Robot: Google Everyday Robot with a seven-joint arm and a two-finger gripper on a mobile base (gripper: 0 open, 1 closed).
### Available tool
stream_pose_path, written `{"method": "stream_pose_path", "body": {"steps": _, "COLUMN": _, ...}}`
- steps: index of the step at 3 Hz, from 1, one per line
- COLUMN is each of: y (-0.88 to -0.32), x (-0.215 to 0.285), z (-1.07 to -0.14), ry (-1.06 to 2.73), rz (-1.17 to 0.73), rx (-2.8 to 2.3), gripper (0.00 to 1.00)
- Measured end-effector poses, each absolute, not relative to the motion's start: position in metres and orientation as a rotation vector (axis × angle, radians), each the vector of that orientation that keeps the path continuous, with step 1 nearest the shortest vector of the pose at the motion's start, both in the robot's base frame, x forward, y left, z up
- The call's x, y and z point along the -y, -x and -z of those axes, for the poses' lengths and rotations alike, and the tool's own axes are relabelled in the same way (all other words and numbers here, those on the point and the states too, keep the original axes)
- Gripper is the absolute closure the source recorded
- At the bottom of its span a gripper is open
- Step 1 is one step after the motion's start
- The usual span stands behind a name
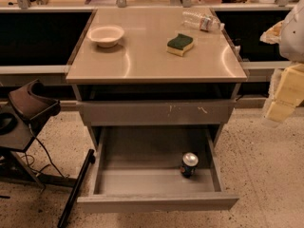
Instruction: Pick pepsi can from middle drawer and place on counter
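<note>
Pepsi can (189,164) stands upright in the open middle drawer (156,202), toward its right side. The gripper (284,99) hangs right of the counter (152,56); it is wide open.

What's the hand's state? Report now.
The hand is at the right edge, beside the counter; it is wide open. The pepsi can stands in the middle drawer.

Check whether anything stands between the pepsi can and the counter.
Only the upper drawer front juts out between the pepsi can and the counter; the can stands before it. The gripper hangs at the right.
</note>
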State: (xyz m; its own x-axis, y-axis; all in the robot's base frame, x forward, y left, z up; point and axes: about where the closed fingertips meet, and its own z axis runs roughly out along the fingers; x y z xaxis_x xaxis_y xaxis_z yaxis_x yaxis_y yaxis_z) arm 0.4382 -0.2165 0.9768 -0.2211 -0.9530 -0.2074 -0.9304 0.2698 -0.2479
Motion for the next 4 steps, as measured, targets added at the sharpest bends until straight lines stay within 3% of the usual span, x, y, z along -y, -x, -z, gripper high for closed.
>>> {"method": "stream_pose_path", "body": {"steps": 2, "y": -0.441, "x": 0.195, "z": -0.948, "ry": 1.718, "rz": -0.009, "rx": -2.178, "gripper": 0.00}}
{"method": "stream_pose_path", "body": {"steps": 4, "y": -0.453, "x": 0.098, "z": -0.791, "ry": 1.597, "rz": -0.518, "rx": -2.100, "gripper": 0.00}}
